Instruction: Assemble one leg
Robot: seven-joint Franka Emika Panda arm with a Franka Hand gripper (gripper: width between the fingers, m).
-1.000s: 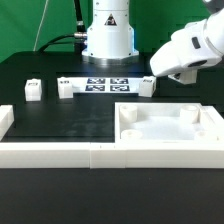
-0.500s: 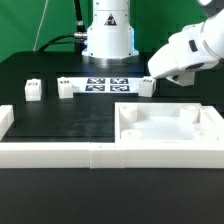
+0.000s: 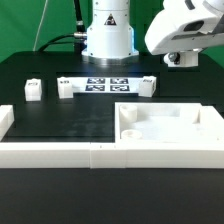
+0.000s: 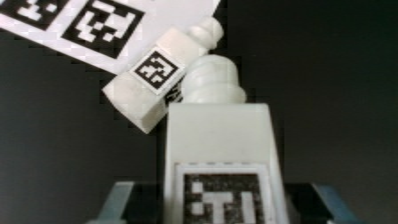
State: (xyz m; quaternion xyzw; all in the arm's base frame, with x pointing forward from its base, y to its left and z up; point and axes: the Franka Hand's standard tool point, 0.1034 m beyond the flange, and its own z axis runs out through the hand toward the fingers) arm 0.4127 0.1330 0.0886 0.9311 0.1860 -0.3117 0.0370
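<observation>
The pincer [image 3: 180,56] is recorded high at 1 o'clock in the exterior view, well clear of the surface [image 3: 70,118]. In the wrist view it is seen closed on the leg [image 4: 222,150]: a grey finger [image 4: 139,205] is set against each side of the tagged block, and no gap is noted. The leg is therefore carried in the air and rests on nothing. In the exterior view it is largely hidden beneath the wrist housing. Its long axis is judged to run crosswise to the fingers, with the rounded peg end farthest from the grip and the tagged face turned to the wrist camera. The panel [image 3: 170,128], taken to be the receiving part, lies at about 6 o'clock from the pincer in the exterior view, lower and well apart. A descent with the peg end leading is judged to be required, and only one arm is available for it. Which hole is intended cannot be told. A second leg [image 4: 173,78] [image 3: 148,84] is noted on the surface, touching the 3 o'clock end of the marker board [image 3: 105,84]. A third leg [image 3: 68,87] and a fourth leg [image 3: 33,89] stand at the board's 9 o'clock side.
</observation>
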